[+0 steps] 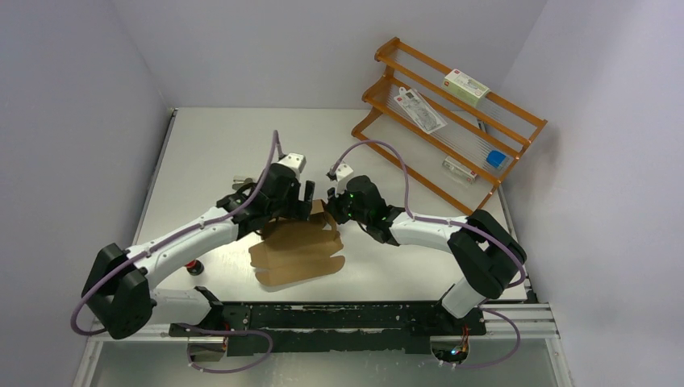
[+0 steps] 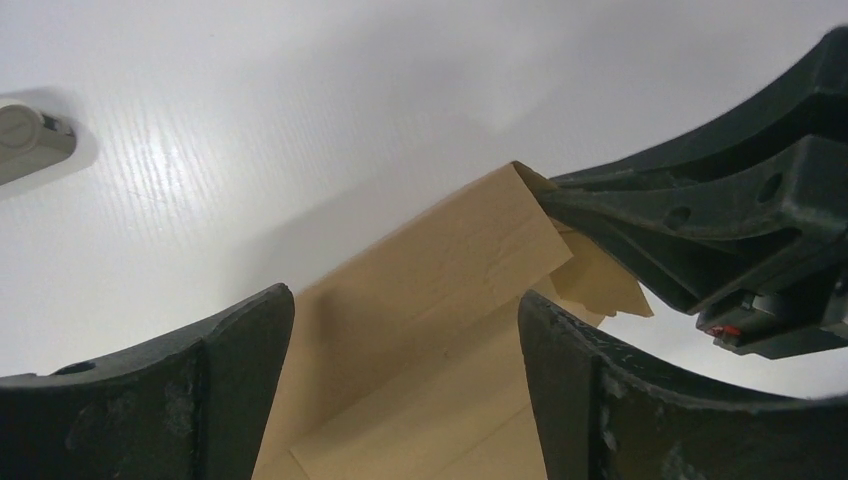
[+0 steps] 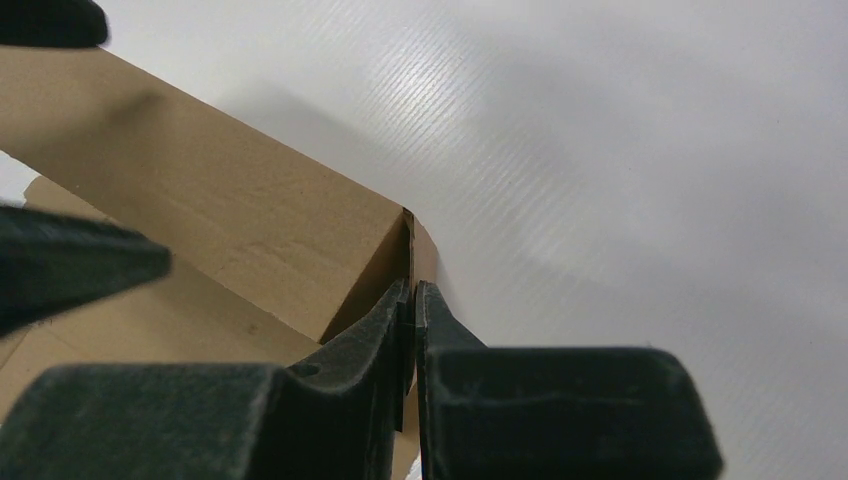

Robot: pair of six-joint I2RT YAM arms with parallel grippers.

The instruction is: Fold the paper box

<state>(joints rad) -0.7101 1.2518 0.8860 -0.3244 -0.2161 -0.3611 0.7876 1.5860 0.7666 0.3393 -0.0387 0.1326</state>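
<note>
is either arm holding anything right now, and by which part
The right end effector pinches the box by the thin side flap at its raised corner. The left end effector is open around the raised wall, gripping nothing.

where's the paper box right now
Top view: the paper box lies at the table centre, its far edge between the left gripper and the right gripper.

The left hand [image 2: 400,330] has its two dark fingers [image 2: 230,390] spread wide apart. Between them lies the brown paper box [image 2: 440,260] on the white counter [image 2: 300,100], with one flap standing up. The right hand [image 2: 560,200] reaches in from the right, and its tip touches the flap's top corner. A small grey thing [image 2: 30,140] sits far off at the left.
</note>
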